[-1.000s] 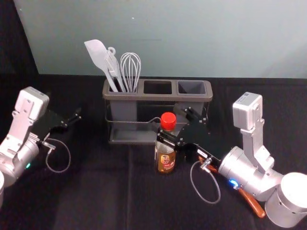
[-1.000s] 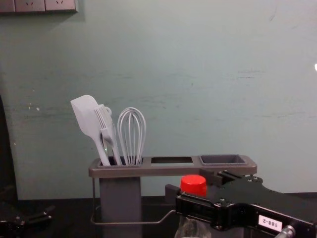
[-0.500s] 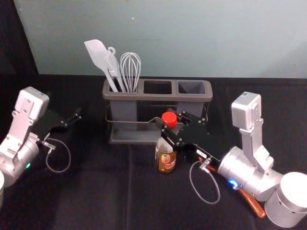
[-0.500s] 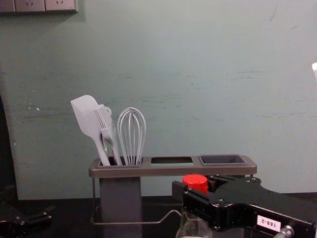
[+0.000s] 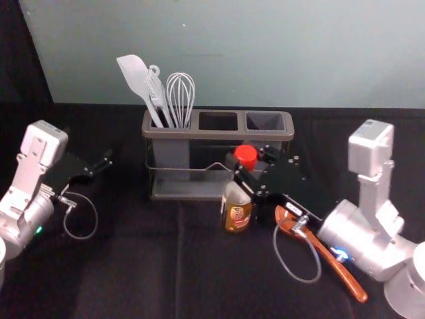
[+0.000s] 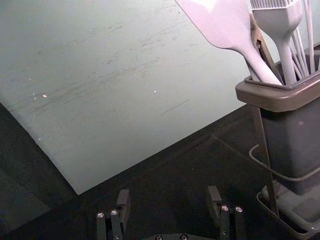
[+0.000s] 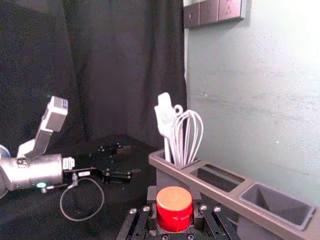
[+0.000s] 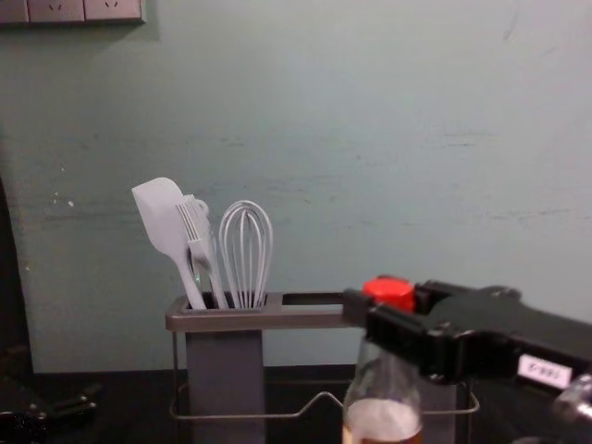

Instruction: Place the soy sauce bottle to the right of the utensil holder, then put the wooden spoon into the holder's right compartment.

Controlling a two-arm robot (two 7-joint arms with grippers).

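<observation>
Since the last pics, your R grip (image 5: 247,159) and the bottle (image 5: 237,216) have gone a bit toward 3 o'clock, and the bottle sits higher in the chest view, so it's prob. off the table (image 5: 133,266). Clock rule: holder (image 5: 219,135) in the middle, 12 at the wall (image 5: 265,53).

The bottle is at abt 5, in front of the holder, almost straight up. Your R grip is clamped on it up top, by the red cap (image 7: 174,205). I think that's b/c it's thin there, and a high hold leaves the bottom free to sit flat.

Your L grip (image 6: 169,196) is at 9, w/ its fingers wide apart and nothing in them. It's prob. parked b/c this is a R-side job.

The spoon (image 5: 345,276) lies at 4 to 5, near your R arm (image 5: 362,232), handle end pointing out. That handle looks handy for a later grab. The R slot (image 5: 265,121) has nothing in it, so the spoon should fit. White tools (image 5: 135,73) fill the L slot (image 5: 171,154).

Next, you'd take the bottle out to 3, past the holder's end, set it down softly, then let go. Go wide b/c it could bump the wire (image 8: 231,418), and pls don't land it on the spoon.
</observation>
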